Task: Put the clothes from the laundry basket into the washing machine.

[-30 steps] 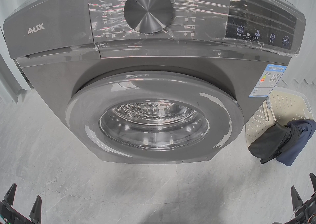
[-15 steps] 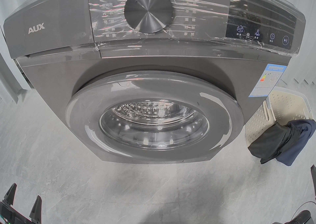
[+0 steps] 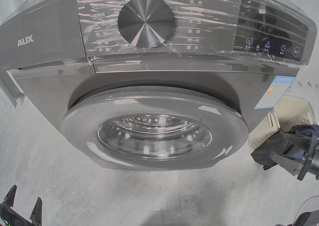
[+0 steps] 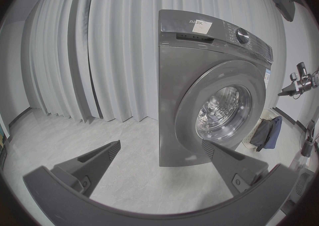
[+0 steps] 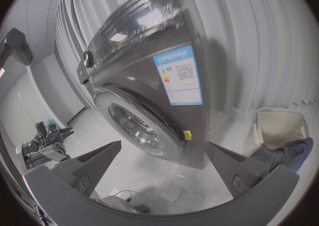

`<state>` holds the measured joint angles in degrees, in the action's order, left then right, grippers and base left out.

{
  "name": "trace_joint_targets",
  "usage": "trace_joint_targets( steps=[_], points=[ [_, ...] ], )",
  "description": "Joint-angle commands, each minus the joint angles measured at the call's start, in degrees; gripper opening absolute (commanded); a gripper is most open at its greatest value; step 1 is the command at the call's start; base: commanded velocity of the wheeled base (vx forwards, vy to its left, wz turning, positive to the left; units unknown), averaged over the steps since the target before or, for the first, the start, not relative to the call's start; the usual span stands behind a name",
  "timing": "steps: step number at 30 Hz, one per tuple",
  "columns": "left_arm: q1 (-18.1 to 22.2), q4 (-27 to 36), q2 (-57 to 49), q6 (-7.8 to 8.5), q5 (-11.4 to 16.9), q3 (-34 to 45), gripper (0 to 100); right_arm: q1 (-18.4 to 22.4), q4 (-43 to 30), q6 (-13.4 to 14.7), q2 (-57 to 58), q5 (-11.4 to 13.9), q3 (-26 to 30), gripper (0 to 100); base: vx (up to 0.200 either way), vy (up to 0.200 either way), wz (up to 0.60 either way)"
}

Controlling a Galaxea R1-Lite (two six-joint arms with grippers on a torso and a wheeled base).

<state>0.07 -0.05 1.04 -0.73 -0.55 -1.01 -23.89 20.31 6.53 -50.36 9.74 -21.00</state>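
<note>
We're seeing the washing machine [image 3: 50, 83] showing dark metallic grey at frame centre, its dial [image 3: 146, 20] brushed silver. Its label [image 3: 274, 92] at right is showing blue and white. The laundry basket [image 3: 292, 110] at the right edge is showing cream with a dotted hole pattern. The clothes [image 3: 264, 148] are showing black and navy. The floor [image 3: 99, 190] is showing pale grey marble veining.

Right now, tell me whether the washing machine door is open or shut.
Slightly open. The door stands a little off the washing machine, and the drum shows only through its glass.

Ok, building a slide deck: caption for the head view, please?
Washing machine with its door ajar ahead; open right end effector near dark clothes draped over the laundry basket.
</note>
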Motion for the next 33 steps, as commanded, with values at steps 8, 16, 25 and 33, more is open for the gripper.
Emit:
trace_joint_targets(
  steps=[8, 16, 25, 33],
  points=[
    [0.0, 0.0, -0.9, 0.12, -0.2, 1.0, 100, -9.6, 8.1, 10.3, -21.1, -5.5, -5.4, 100, 0.0, 0.0, 0.0],
    [0.0, 0.0, -0.9, 0.12, -0.2, 1.0, 100, -9.2, 13.6, 7.9, -24.1, -6.4, -6.0, 100, 0.0, 0.0, 0.0],
    [0.0, 0.0, -0.9, 0.12, -0.2, 1.0, 100, -11.5, 14.1, 7.4, -26.0, -7.5, -4.1, 100, 0.0, 0.0, 0.0],
    [0.0, 0.0, -0.9, 0.12, -0.2, 1.0, 100, -12.7, 14.1, 7.1, -21.2, -7.5, 1.9, 100, 0.0, 0.0, 0.0]
  ],
)
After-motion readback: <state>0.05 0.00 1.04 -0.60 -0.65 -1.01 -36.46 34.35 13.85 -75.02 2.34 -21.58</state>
